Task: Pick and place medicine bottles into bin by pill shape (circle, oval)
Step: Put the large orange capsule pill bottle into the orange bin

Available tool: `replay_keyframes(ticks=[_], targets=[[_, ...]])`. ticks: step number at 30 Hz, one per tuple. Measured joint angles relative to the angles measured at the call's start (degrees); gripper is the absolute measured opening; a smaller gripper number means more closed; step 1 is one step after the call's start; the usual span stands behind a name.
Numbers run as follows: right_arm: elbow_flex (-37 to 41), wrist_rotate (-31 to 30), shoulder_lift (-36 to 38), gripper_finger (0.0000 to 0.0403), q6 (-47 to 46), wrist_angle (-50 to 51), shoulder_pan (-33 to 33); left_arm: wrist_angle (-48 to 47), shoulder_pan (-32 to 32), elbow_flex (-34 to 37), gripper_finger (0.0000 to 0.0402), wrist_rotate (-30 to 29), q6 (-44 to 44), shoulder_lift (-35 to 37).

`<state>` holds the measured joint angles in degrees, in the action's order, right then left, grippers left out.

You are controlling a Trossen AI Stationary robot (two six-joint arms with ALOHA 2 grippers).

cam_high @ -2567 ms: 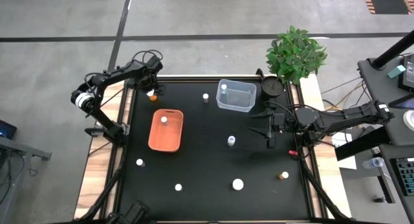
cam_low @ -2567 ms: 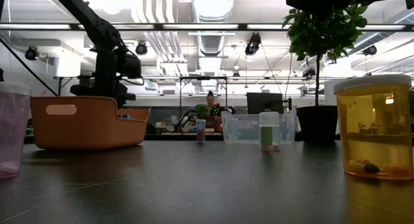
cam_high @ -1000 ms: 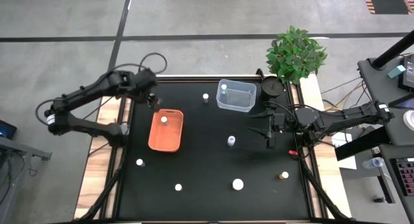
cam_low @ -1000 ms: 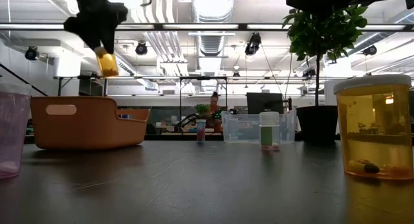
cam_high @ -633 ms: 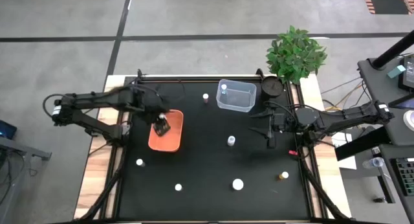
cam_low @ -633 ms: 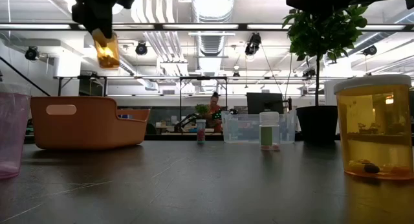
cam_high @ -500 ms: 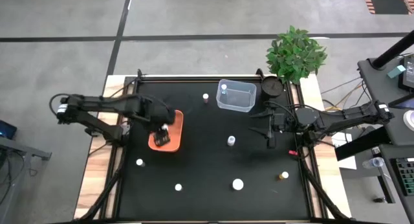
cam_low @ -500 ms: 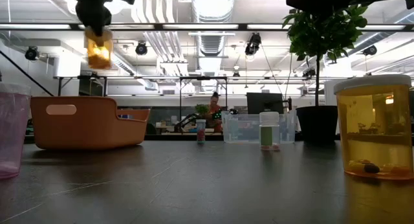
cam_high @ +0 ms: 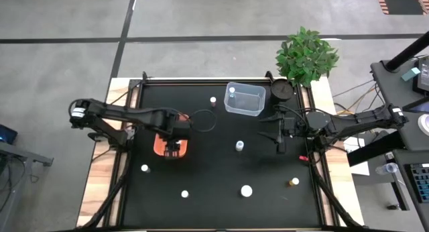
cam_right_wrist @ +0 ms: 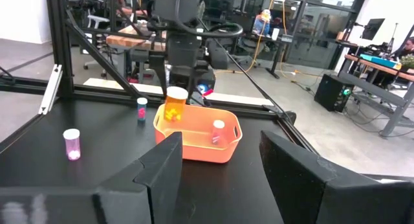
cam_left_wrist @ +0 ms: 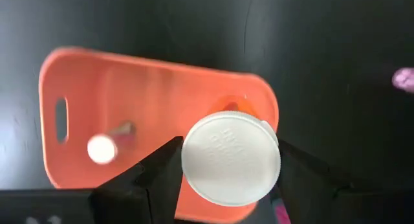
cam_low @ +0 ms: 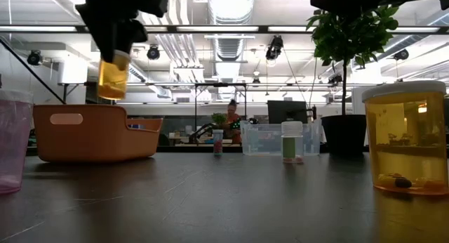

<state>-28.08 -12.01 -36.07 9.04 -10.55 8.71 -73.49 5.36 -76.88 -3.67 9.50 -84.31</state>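
My left gripper (cam_high: pixel 173 147) points down over the orange bin (cam_high: pixel 159 145) and is shut on an amber medicine bottle (cam_low: pixel 112 77) with a white cap (cam_left_wrist: pixel 231 158). The right wrist view also shows this bottle (cam_right_wrist: pixel 174 103) above the bin (cam_right_wrist: pixel 194 145). One white-capped bottle (cam_left_wrist: pixel 102 148) lies in the bin. My right gripper (cam_high: pixel 280 135) waits open at the table's right side, with nothing between its fingers (cam_right_wrist: pixel 162 179). A clear bin (cam_high: pixel 244 99) at the far edge holds one bottle (cam_high: pixel 232 91). My left gripper pinches the amber bottle's top end, at the white cap (cam_left_wrist: pixel 194 164), between its two fingers (cam_left_wrist: pixel 158 182). The fingers come from above, pointing down. The bottle hangs about upright below them (cam_low: pixel 112 81), lifted clear above the orange bin.
Loose bottles stand on the black table: a white one (cam_high: pixel 213 101) at the far edge, one (cam_high: pixel 239 145) mid-table, several along the near side (cam_high: pixel 144 168) (cam_high: pixel 184 193) (cam_high: pixel 246 190), and an orange one (cam_high: pixel 293 182). A potted plant (cam_high: pixel 305 56) stands at the far right corner.
My left gripper has carried the amber bottle from the bin's far left corner toward the table's near edge and slightly right, over the bin, first rising, then sinking a little and rolling about its own axis. The bottle has gone from tilted to about upright. Its fingers stay shut on it.
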Motion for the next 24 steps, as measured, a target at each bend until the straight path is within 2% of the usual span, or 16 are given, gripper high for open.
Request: replay_keyframes(ticks=[13,18,24], targets=[[0.0,0.0,0.0,0.0199,0.0,0.0,0.0,3.1,-4.3,3.2,0.0188,-0.5,-10.5,0.6],[0.0,0.0,0.0,0.0199,0.1,0.0,0.0,5.2,-5.3,6.2,0.0188,-1.1,-16.0,0.9],[0.0,0.0,0.0,0.0199,0.2,0.1,0.0,9.1,-6.6,9.9,0.0188,-1.3,-17.9,0.9]])
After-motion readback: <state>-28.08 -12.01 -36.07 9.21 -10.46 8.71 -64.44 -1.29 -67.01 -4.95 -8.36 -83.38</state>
